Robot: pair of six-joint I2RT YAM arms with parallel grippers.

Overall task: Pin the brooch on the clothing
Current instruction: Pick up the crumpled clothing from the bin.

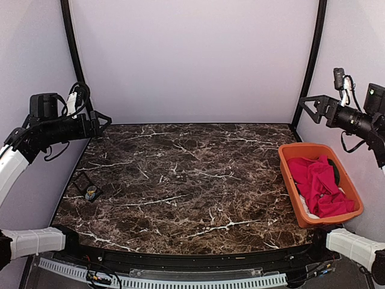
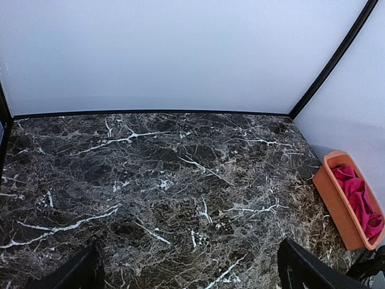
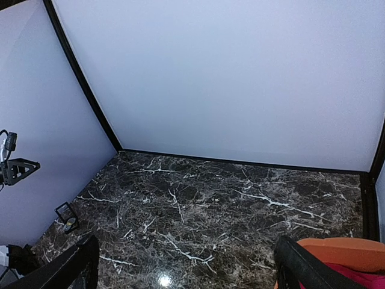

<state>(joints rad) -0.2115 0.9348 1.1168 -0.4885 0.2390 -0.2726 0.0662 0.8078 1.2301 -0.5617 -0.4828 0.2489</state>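
Left tool (image 1: 103,122), right tool (image 1: 302,111) spread, empty; we fear lifting bunched red fabric T-shirt (image 1: 319,183) drags orange plastic basket (image 1: 288,178) off desk's right edge.

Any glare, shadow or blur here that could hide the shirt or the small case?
Top external: even soft light, no hard shadows; bright red T-shirt in the orange plastic basket sharp, small dark case holding a round gold piece too small for detail. Right wrist: one white glare spot on the dark marble tabletop, clear of the case. Left wrist: no glare, slightly soft.
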